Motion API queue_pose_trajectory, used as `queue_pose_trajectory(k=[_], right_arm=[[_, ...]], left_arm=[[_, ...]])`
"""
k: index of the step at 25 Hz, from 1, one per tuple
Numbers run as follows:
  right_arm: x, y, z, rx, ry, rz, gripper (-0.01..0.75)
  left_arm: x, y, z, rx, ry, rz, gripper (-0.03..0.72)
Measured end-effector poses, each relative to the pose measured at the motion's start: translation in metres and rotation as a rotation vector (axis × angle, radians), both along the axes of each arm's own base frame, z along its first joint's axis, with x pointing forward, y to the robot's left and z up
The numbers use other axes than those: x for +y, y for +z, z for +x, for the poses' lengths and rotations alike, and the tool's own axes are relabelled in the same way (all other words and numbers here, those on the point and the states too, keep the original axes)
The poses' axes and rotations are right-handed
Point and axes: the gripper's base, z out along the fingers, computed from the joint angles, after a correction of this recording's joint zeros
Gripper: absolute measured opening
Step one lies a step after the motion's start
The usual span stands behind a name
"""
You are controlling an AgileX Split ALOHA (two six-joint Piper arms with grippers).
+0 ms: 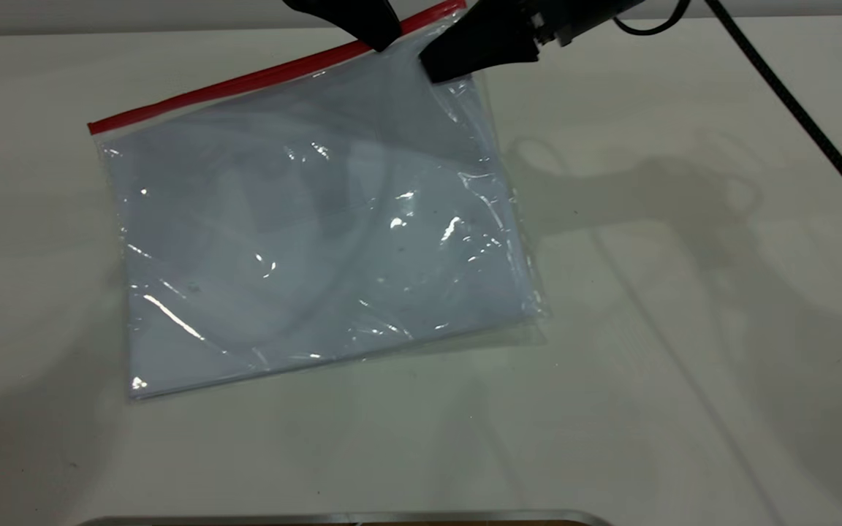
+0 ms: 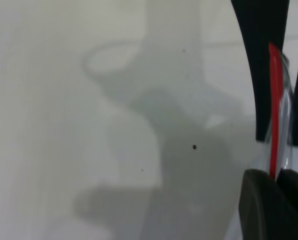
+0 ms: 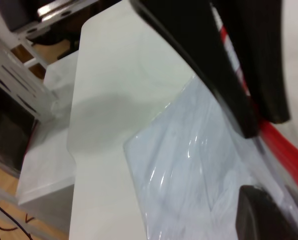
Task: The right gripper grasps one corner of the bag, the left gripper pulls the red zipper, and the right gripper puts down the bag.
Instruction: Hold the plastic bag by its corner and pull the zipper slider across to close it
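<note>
White table (image 1: 684, 365), bag (image 1: 319, 241) corner pinched in right pincer (image 1: 439, 69)

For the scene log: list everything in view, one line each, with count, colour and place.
bag: one, clear plastic with white sheets inside, on the table centre-left, its far right corner held up.
red zipper: one, red, along the bag's far edge.
table: one, white, under everything.
metal edge: one, silver, at the table's near border.
cable: one, black, crossing the table's far right.
left gripper: one, black, on the red zipper near its right end, fingers closed around the strip.
right gripper: one, black, shut on the bag's far right corner.
</note>
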Motion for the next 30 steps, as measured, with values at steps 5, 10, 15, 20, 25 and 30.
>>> queue_pose_trajectory(k=[5,10,15,20,25,30], right_arm=[[-0.029,0.002,0.009,0.054,-0.072,0.02,0.033],[-0.066,0.003,0.018,0.092,-0.153,0.037,0.033],[-0.107,0.002,0.026,0.122,-0.26,0.036,0.033],[-0.136,0.0,0.029,0.149,-0.332,0.019,0.033],[-0.148,-0.005,0.032,0.184,-0.415,-0.045,0.033],[-0.152,-0.01,0.036,0.207,-0.488,-0.096,0.034]], left_arm=[[0.0,0.0,0.002,-0.018,0.012,0.001,0.051],[0.0,0.0,0.003,-0.03,0.02,0.003,0.051],[0.004,-0.002,0.003,-0.037,0.004,0.059,0.051],[0.01,-0.006,0.002,-0.004,0.039,0.14,0.051],[0.017,-0.01,0.002,0.022,0.083,0.213,0.051],[0.021,-0.011,0.003,0.039,0.126,0.262,0.051]])
